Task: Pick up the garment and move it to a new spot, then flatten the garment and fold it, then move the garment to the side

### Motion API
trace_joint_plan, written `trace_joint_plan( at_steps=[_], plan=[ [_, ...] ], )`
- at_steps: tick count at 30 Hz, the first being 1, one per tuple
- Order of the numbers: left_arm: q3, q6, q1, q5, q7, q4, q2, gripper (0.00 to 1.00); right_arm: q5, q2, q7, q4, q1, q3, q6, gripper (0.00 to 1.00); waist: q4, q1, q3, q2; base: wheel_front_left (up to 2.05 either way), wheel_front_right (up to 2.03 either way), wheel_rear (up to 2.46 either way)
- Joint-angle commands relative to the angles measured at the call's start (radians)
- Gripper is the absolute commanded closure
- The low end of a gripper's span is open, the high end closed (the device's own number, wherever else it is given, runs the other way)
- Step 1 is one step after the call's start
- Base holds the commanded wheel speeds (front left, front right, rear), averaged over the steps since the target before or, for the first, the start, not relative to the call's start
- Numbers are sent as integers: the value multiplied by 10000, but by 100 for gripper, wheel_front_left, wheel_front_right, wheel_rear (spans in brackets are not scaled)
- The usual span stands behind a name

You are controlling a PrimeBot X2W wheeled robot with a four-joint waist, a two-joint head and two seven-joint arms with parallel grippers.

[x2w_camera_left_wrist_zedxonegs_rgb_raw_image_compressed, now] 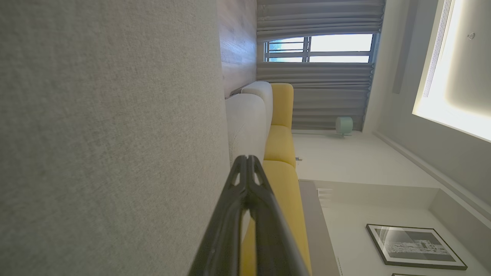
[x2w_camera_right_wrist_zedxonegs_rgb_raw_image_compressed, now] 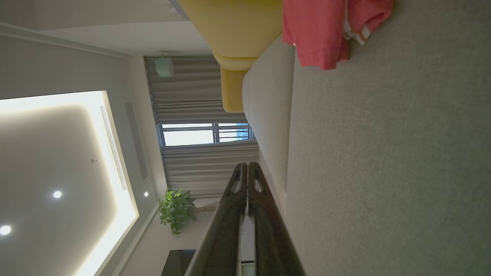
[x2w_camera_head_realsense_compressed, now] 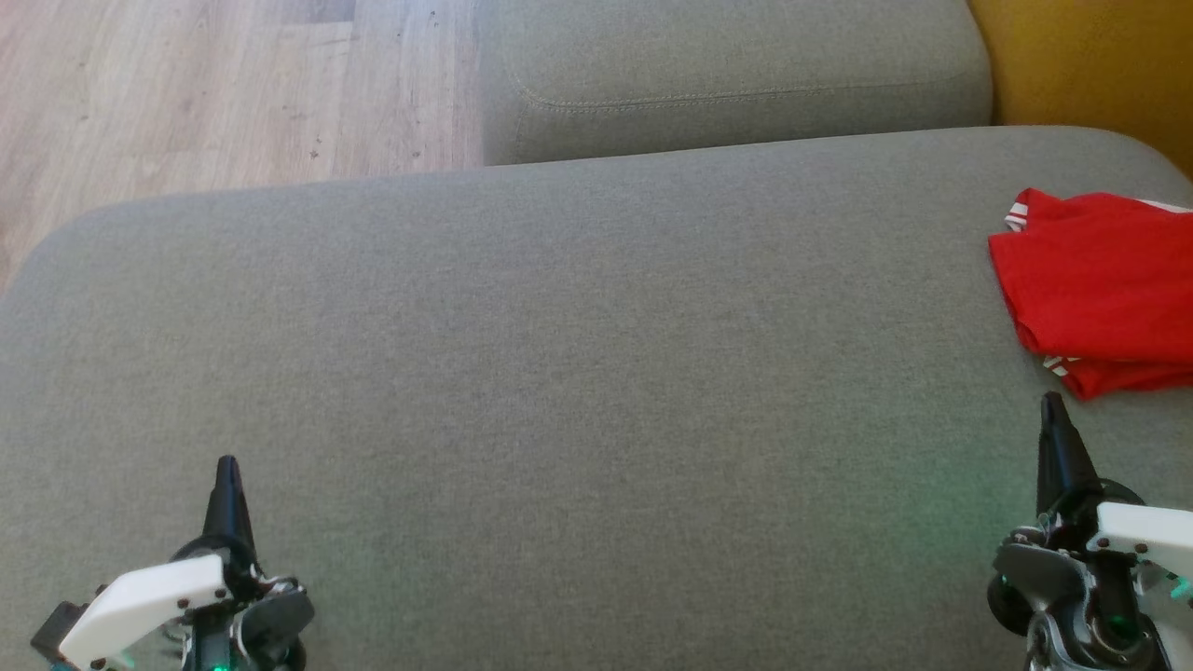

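The grey sofa cushion (x2w_camera_head_realsense_compressed: 559, 373) takes up nearly all of the head view, its broad middle bare. The red garment (x2w_camera_head_realsense_compressed: 1100, 280) lies at the cushion's right edge, toward the far edge. It looks folded into a flat packet, with white-striped trim at two corners. The picture's edge cuts it off, so its long axis cannot be told.

The right hand (x2w_camera_head_realsense_compressed: 1053, 408) rests by the near edge toward the right corner, fingers pressed together and holding nothing. The garment lies just ahead of its tip and slightly to the right, near but apart. The left hand (x2w_camera_head_realsense_compressed: 226, 466), likewise closed and empty, sits toward the near left corner, well apart from the garment, so the right arm is plainly the nearer.

No brand, label or writing can be read.
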Motion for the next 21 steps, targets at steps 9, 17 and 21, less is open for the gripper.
trace_joint_plan(
  at_steps=[9, 17, 21],
  plan=[
    [367, -69, -501, 137, 63, -280, 64, 100, -47, -41, 71, -310, -517, 195, 77, 100, 0, 0, 0, 0, 0, 0, 0],
    [383, -69, -502, 150, 76, -279, 53, 100, -53, -36, 78, -310, -518, 187, 77, 100, 0, 0, 0, 0, 0, 0, 0],
    [390, -69, -503, 156, 81, -279, 48, 100, -56, -34, 80, -309, -518, 183, 77, 100, 0, 0, 0, 0, 0, 0, 0]
  ],
)
